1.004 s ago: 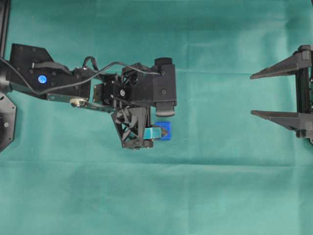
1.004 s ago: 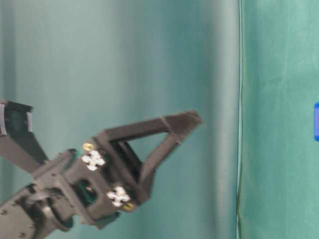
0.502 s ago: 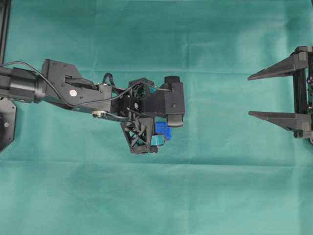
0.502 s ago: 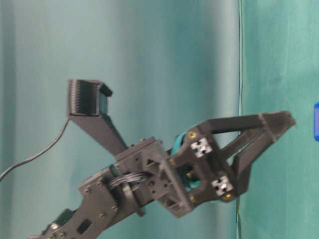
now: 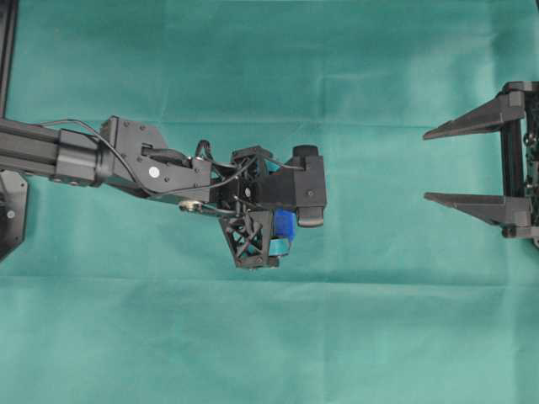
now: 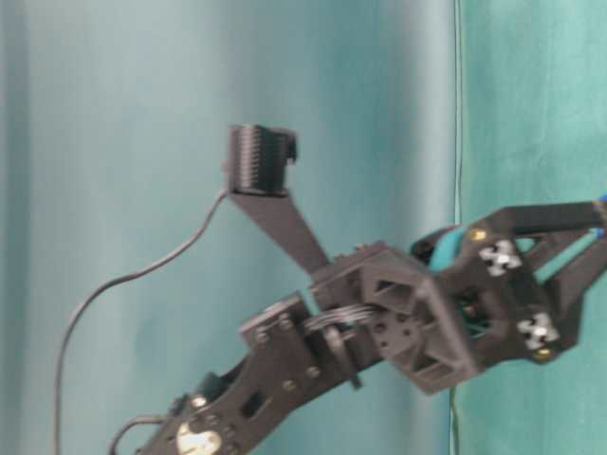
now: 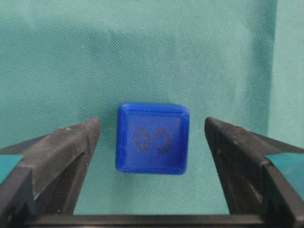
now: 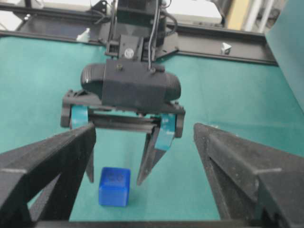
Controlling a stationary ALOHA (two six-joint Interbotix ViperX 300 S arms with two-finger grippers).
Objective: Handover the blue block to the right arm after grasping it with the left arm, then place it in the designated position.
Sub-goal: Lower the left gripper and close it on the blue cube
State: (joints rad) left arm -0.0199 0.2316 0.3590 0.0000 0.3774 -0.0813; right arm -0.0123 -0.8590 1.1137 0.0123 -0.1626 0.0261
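The blue block [image 5: 285,225] sits on the green cloth, a faint dark figure on its top face [image 7: 152,137]. My left gripper [image 7: 152,124] points down over it and is open. One turquoise-taped finger stands on each side of the block, with a gap of cloth at both sides. From the right wrist view the block [image 8: 114,186] rests on the cloth between the left gripper's fingers [image 8: 151,159]. My right gripper [image 5: 425,165] is open at the right edge, far from the block, and holds nothing. The designated position does not show.
Green cloth [image 5: 269,345] covers the whole table, with a fold line running across it. A black frame rail [image 5: 7,50] runs along the far left. The left arm [image 5: 76,156] reaches in from the left, and its wrist camera [image 6: 258,161] stands high.
The left arm has reached further right and come down, so its open fingers now straddle the blue block. The block and the right gripper have not moved.
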